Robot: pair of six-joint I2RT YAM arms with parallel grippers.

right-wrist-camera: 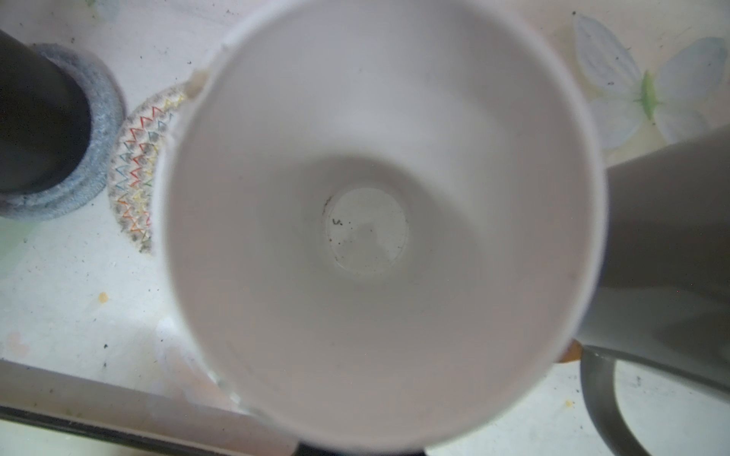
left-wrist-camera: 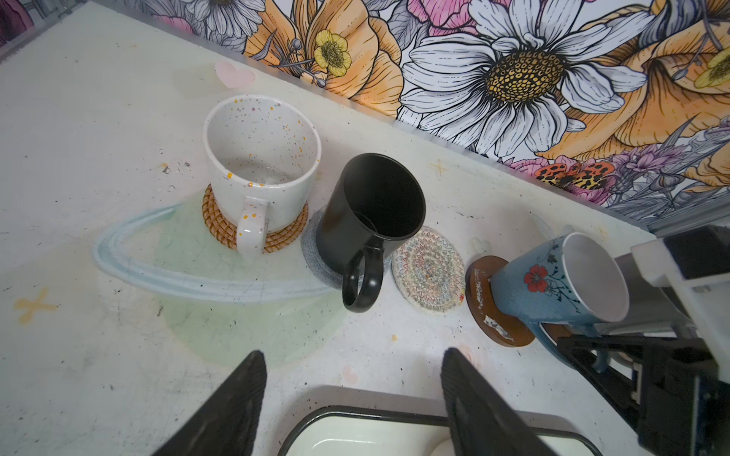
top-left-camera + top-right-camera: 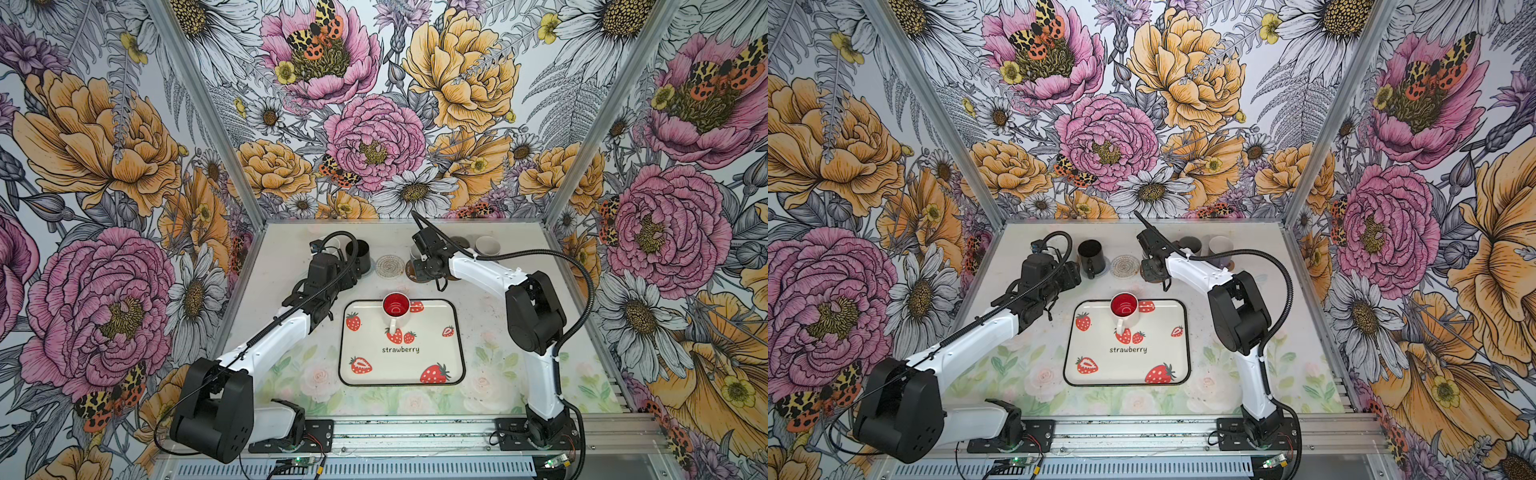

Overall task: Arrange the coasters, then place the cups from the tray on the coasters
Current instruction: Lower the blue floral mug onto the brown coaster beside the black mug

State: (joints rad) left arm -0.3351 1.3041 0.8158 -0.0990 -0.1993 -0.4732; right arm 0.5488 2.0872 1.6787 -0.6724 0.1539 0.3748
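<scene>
The tray (image 3: 436,361) holds one white cup with a red inside (image 3: 395,305). Along the back, a white speckled cup (image 2: 260,158) stands on the rattan coaster (image 2: 215,225). Beside it a black cup (image 2: 371,209) stands on the blue-grey coaster (image 2: 312,252). The beaded coaster (image 2: 428,268) is bare. My right gripper (image 2: 580,343) is shut on the handle of the light blue cup (image 2: 553,284), which leans over a brown disc (image 2: 486,308). Its white inside (image 1: 375,197) fills the right wrist view and hides the fingers. My left gripper (image 2: 353,355) hangs open over the tray's far left corner, holding nothing.
A grey cup (image 3: 459,243) and a pale lavender cup (image 3: 487,245) stand at the back right, close behind my right gripper. The flowered back wall (image 3: 374,199) runs just behind the row of cups. The left arm's wrist (image 3: 328,274) hangs in front of the white speckled cup.
</scene>
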